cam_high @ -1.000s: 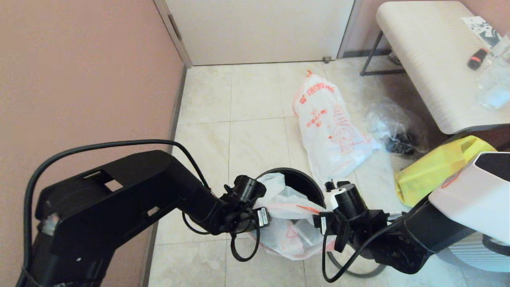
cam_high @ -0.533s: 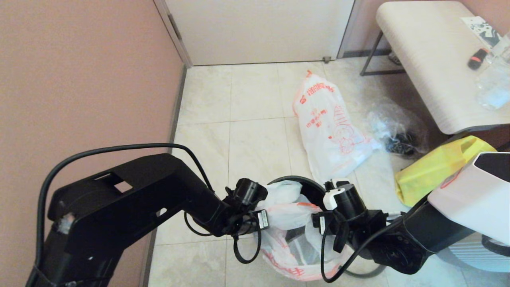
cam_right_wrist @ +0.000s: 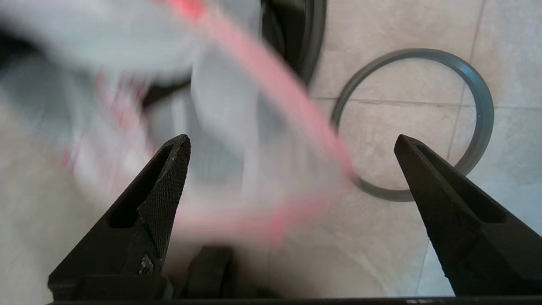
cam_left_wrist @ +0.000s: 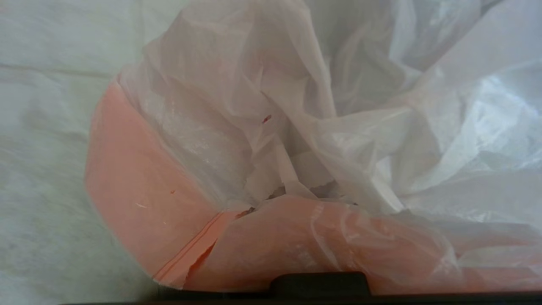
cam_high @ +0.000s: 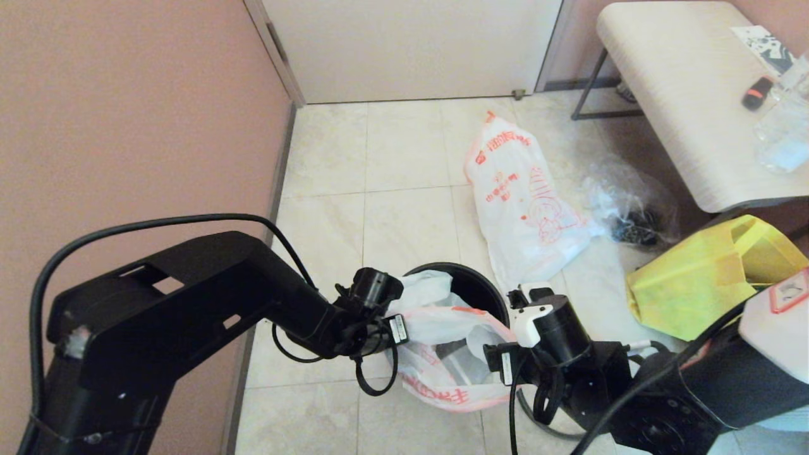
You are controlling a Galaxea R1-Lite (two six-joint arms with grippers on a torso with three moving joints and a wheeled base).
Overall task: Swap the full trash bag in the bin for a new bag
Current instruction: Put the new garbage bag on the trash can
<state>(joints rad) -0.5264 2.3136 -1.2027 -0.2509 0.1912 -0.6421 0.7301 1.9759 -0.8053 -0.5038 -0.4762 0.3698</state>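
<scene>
Two arms crowd the bottom of the head view, meeting over the bin (cam_high: 471, 284), which stands on the tiled floor with a thin printed bag (cam_high: 442, 354) spilling out of its mouth and drooping down its near side. That is the new bag, limp and half open. The left gripper (cam_high: 404, 332) presses into the plastic at the bin's left edge; its fingers are buried in the folds, together, clamped on the bag. The right gripper (cam_high: 493, 363) sits at the bag's right side, close beside the bin. Farther back on the floor lies the full trash bag (cam_high: 524, 202), plump and printed, well apart from the bin. Just right of it, a clear plastic bag (cam_high: 626, 212) with dark items, then a yellow tote (cam_high: 695, 278). A pale bench (cam_high: 682, 95) stands at the top right.

Left wrist view now: white plastic fills most of the view, the new bag (cam_left_wrist: 296, 140) bunched right up against the camera, an orange handle band (cam_left_wrist: 139, 190) curving across it.

Right wrist view: both fingers (cam_right_wrist: 156, 203) stand wide apart, nothing between them gripped. Ahead of them, the bag's orange handle (cam_right_wrist: 271, 101) sweeps across in a blur. Beyond it, the bin's dark wall (cam_right_wrist: 296, 34), and a grey hoop rim (cam_right_wrist: 478, 127) lying flat on the tiles beside the bin.
</scene>
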